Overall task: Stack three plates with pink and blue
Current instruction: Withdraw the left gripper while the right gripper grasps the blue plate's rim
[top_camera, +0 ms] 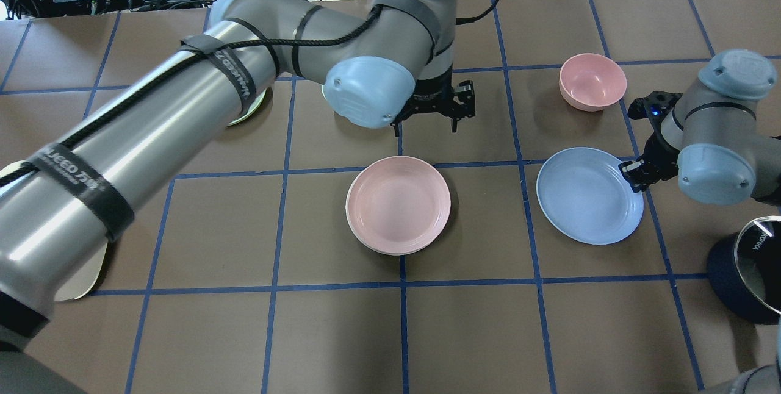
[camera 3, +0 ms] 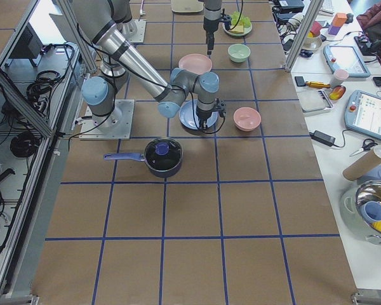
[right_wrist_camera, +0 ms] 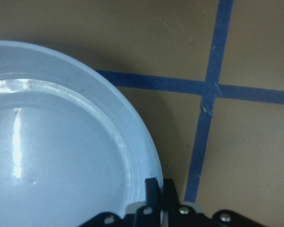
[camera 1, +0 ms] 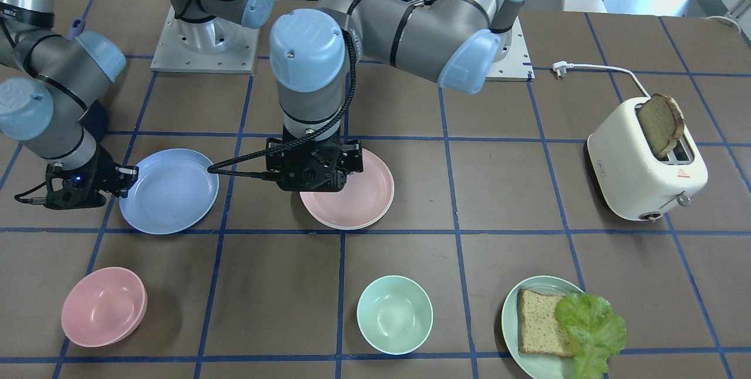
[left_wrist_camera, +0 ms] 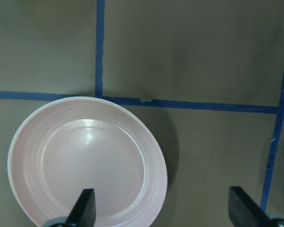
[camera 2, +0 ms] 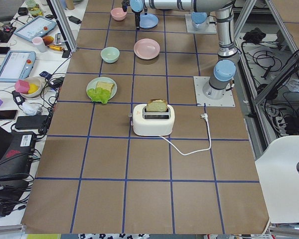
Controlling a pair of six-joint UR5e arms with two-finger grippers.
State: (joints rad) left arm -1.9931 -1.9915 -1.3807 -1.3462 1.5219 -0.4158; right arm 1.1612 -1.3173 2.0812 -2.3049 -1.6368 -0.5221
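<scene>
The pale pink plate (top_camera: 398,205) lies at the table's middle. My left gripper (top_camera: 427,125) hangs open and empty above the table just beyond this plate. In the left wrist view the pink plate (left_wrist_camera: 85,161) lies below the wide-apart fingertips (left_wrist_camera: 85,208). The light blue plate (top_camera: 589,196) lies to the right. My right gripper (top_camera: 628,173) is shut on its rim. The right wrist view shows the fingers (right_wrist_camera: 151,189) pinching the edge of the blue plate (right_wrist_camera: 61,156).
A pink bowl (camera 1: 104,307), a mint bowl (camera 1: 394,314) and a pale green plate with bread and lettuce (camera 1: 528,338) stand along the operators' side. A white toaster (camera 1: 645,168) holds bread. A dark lidded pot (top_camera: 753,272) stands near my right arm.
</scene>
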